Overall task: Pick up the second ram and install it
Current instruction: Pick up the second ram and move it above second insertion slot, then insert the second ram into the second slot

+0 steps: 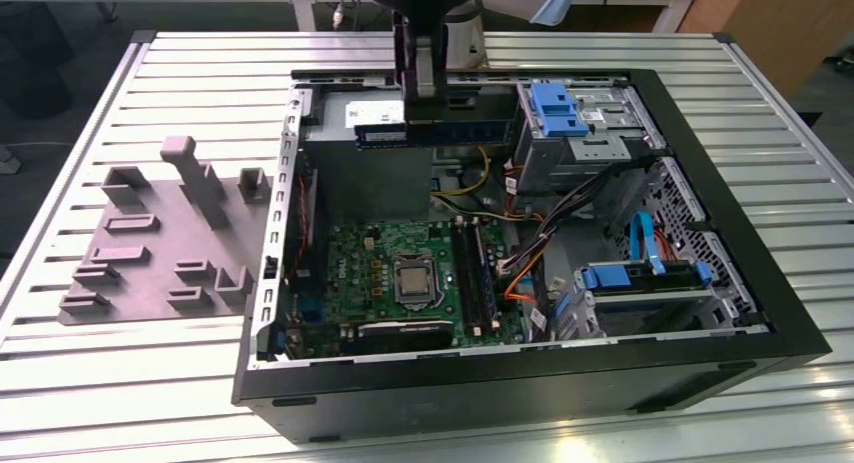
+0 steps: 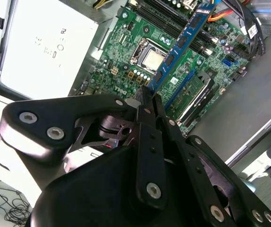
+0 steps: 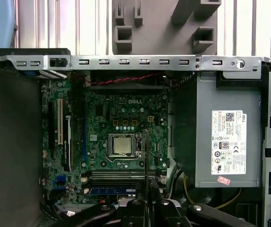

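Holding the second ram [image 2: 180, 40] pinched between closed fingers [image 2: 145, 101], my gripper [image 2: 147, 94] carries a long blue stick with black chips above the motherboard [image 2: 126, 52].

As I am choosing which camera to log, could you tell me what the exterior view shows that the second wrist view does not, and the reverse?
Exterior view: the grey tray on the slatted table beside the open case, plus the blue drive brackets. Second wrist view: the gripper clamped near the middle of the second ram, with black chips along it. Shared: the green motherboard and the held ram.
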Robot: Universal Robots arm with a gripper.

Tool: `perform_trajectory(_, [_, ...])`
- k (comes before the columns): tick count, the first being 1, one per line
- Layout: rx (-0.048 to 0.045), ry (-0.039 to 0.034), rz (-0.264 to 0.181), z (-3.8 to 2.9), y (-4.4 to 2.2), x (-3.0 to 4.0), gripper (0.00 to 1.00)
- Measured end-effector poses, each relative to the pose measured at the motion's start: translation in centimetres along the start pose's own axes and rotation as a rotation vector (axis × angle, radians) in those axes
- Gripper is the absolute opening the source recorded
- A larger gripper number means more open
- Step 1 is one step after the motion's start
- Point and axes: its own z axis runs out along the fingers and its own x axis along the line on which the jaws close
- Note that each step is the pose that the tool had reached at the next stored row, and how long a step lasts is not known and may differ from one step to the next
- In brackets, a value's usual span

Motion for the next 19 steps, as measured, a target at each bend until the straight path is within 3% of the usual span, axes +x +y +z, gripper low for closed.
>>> perform_trajectory(5, [0.0000,0.0000,0.000,0.01,-0.39,-0.01,0.14])
perform_trajectory(19, [0.0000,0.0000,0.000,0.01,-0.50,-0.01,0.14])
